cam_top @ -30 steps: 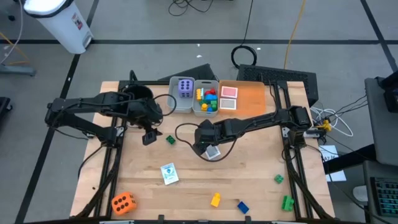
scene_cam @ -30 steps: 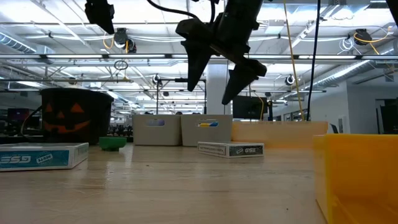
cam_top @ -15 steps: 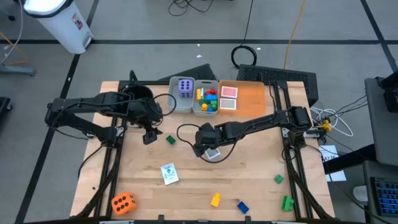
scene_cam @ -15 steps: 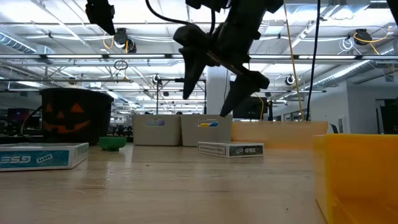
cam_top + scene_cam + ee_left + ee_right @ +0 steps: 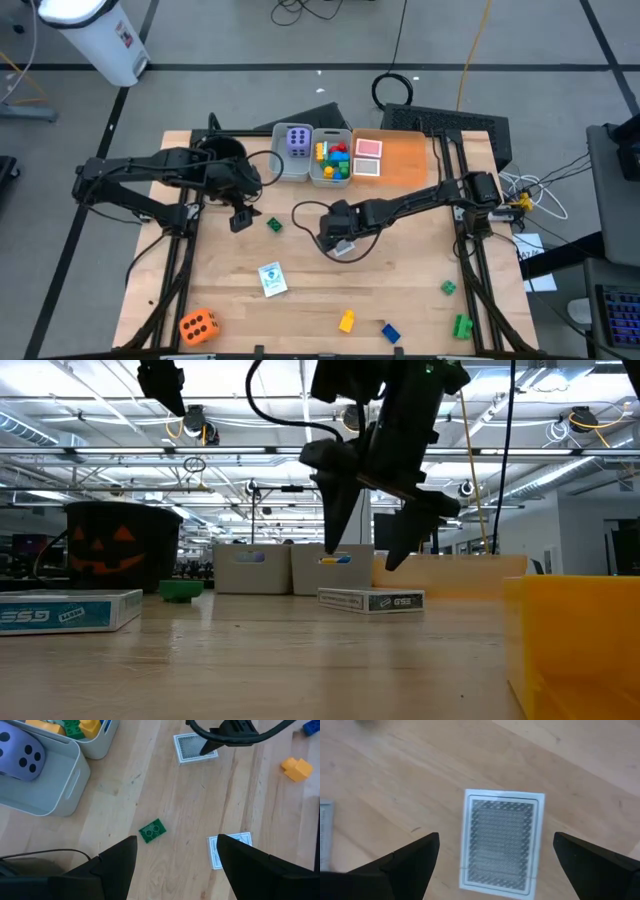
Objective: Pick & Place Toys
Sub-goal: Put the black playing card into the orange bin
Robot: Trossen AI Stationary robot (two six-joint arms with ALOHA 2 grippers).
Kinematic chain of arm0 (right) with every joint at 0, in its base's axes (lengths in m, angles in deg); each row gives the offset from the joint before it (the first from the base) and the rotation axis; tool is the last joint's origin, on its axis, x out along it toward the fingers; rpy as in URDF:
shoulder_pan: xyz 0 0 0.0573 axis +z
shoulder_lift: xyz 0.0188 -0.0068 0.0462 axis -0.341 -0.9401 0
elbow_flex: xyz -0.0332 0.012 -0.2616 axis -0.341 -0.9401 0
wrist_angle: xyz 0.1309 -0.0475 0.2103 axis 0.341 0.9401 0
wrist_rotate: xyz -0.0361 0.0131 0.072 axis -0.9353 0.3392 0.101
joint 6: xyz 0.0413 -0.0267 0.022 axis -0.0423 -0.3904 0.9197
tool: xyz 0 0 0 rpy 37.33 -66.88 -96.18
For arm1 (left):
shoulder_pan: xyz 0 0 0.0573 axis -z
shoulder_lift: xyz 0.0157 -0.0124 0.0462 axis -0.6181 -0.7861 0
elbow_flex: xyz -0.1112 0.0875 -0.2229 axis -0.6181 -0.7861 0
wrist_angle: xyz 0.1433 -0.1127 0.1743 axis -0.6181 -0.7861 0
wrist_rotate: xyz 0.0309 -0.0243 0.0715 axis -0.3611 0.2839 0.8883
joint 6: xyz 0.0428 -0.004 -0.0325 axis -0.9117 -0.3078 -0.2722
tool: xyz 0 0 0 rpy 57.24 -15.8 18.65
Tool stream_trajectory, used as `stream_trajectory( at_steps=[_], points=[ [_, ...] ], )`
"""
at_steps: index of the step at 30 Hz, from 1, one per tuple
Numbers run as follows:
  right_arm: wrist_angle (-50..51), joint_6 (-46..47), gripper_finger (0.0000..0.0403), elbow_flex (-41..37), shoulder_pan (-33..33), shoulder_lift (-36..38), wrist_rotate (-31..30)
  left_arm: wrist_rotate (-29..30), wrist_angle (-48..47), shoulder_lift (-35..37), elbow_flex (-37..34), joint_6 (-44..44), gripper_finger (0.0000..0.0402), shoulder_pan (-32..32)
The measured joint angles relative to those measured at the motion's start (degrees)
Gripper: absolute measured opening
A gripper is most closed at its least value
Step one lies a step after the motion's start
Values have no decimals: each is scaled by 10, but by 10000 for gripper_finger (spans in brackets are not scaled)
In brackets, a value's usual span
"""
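The right hand [image 5: 340,240] is hanging spread wide near the middle of the worktop [image 5: 400,280], grasping nothing, directly above a grey-backed picture card [image 5: 501,844] that is lying flat on the wood between its two fingers. In the low view the fingertips are clear of the card. The left hand [image 5: 238,220] is waiting at about 10 o'clock, released and empty, with a small green brick [image 5: 273,225] lying just beside it toward 3 o'clock.

A second card [image 5: 272,278], face up, is lying at about 7 o'clock, and an orange die [image 5: 198,325] is sitting in the 8 o'clock corner. A yellow brick [image 5: 346,321] and a blue brick [image 5: 390,332] are lying near 6 o'clock, with two more green bricks [image 5: 461,325] toward 4 o'clock.

At 12 o'clock, one grey bin [image 5: 283,165] is holding a purple die [image 5: 297,141], its neighbour [image 5: 316,170] is holding mixed bricks, and two cards [image 5: 367,157] are lying on the orange tray [image 5: 405,160].
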Motion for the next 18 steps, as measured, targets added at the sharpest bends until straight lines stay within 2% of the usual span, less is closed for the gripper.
stream_trajectory(
  at_steps=[5,10,18],
  points=[
    [-5,0,384,-15,0,0,1,1,0,0,0,-1,282,0],
    [-54,-15,384,-22,4,0,14,1,0,0,0,-1,282,0],
    [-35,-14,384,-22,4,0,-2,2,1,0,0,0,282,0]
  ],
)
